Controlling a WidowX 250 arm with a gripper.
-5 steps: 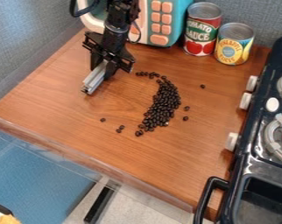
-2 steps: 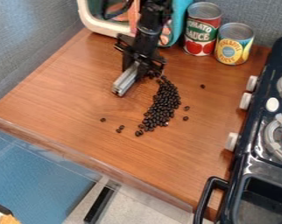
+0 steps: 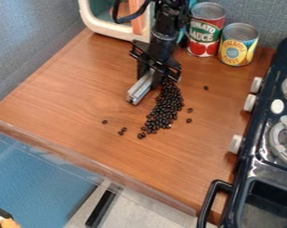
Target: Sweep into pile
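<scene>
Left to right across the wooden worktop [image 3: 68, 93], a lone dark bean [image 3: 104, 121] is lying well below and left of the fingers, with a cream toy oven [image 3: 107, 30] standing behind and left of them. Two more beans [image 3: 122, 131] are resting below-left, nearer the pile. The fingers [image 3: 152, 76] are pointing down and closing firmly, it seems, around a grey bar [image 3: 140, 90], which is slanting out below-left of them. The bean pile [image 3: 165, 109] is beginning right beside the fingers and trailing below them in a long, curved band. Stragglers [image 3: 189, 115] are sitting right of it; another bean [image 3: 206, 88] is lying farther right. Behind and right of the fingers, a red can [image 3: 205, 35] and a yellow can [image 3: 236, 44] are standing; a toy stove [image 3: 250, 164] is filling the far right. Gathering the band well probably means keeping the bar low and level, its long side facing the beans, and pushing slowly so none are rolling away or slipping underneath.
</scene>
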